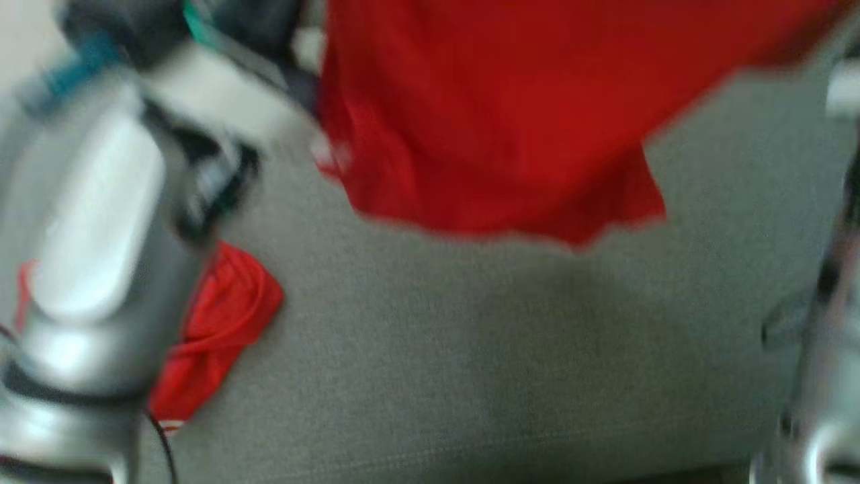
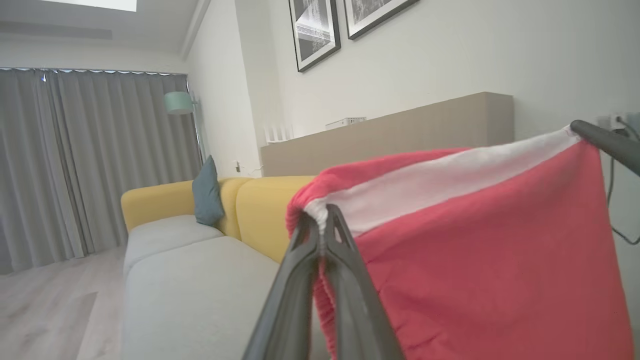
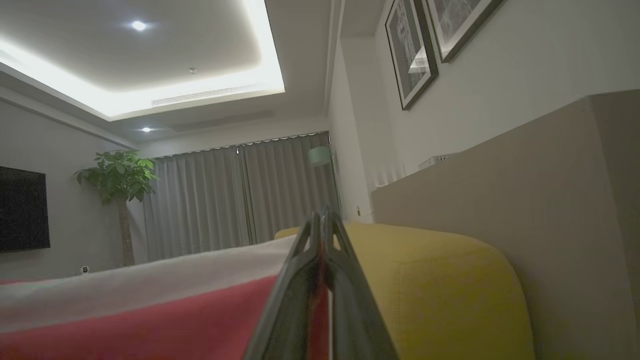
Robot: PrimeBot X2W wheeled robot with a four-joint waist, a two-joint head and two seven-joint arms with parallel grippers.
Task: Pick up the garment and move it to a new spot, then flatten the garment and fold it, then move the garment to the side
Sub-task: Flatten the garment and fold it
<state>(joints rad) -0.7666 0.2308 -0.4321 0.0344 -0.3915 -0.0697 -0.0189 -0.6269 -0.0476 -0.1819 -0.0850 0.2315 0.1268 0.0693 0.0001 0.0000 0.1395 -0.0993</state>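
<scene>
The red garment (image 1: pixel 484 121) with a white band along its top edge hangs stretched between both grippers above the grey sofa seat (image 1: pixel 470 349). My left gripper (image 2: pixel 325 212) is shut on one end of the garment's (image 2: pixel 480 270) white band, where the cloth bunches at the fingertips. At the upper right of the left wrist view, the right gripper's dark finger (image 2: pixel 602 142) holds the other end. My right gripper (image 3: pixel 320 220) is shut on the garment (image 3: pixel 150 320), which runs off to the left. The head view is blurred; my pale left forearm (image 1: pixel 101 222) fills its left side.
A second red piece of cloth (image 1: pixel 222 323) lies on the seat beneath my left arm; I cannot tell whether it belongs to the same garment. The sofa has a yellow back (image 2: pixel 260 205) with a blue cushion (image 2: pixel 207 192). Behind it runs a beige ledge (image 2: pixel 400 130).
</scene>
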